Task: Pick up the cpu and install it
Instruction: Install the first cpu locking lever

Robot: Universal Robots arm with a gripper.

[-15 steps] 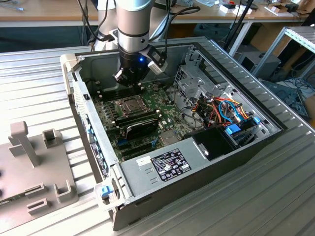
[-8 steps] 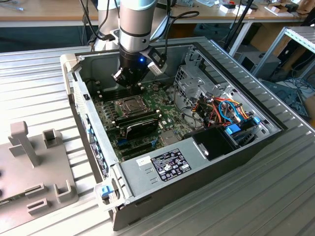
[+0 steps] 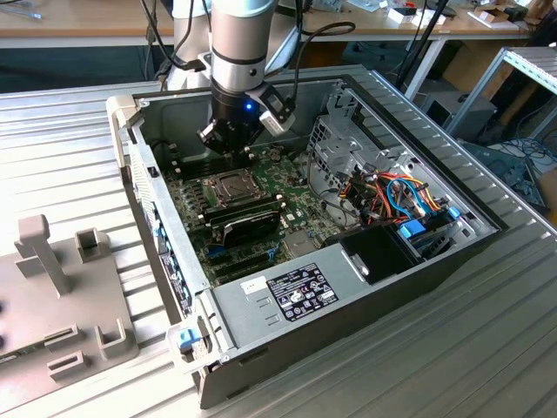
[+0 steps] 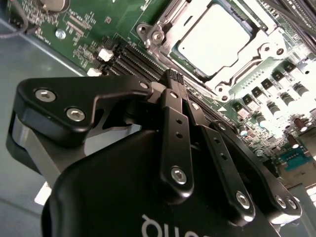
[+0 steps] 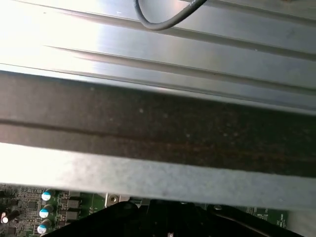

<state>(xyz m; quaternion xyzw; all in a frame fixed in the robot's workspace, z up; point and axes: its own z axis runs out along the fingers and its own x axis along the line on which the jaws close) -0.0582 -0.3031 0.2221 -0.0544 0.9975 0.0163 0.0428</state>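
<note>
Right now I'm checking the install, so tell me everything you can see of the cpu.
The cpu is a small flat square chip with a pale silvery metal top, glaring under the light. It lies flat inside the socket, whose metal frame surrounds its edges, on the green motherboard. In the exterior view it sits mid-board. The gripper is beside the socket, apart from the chip and holding nothing, its fingers together.
</note>
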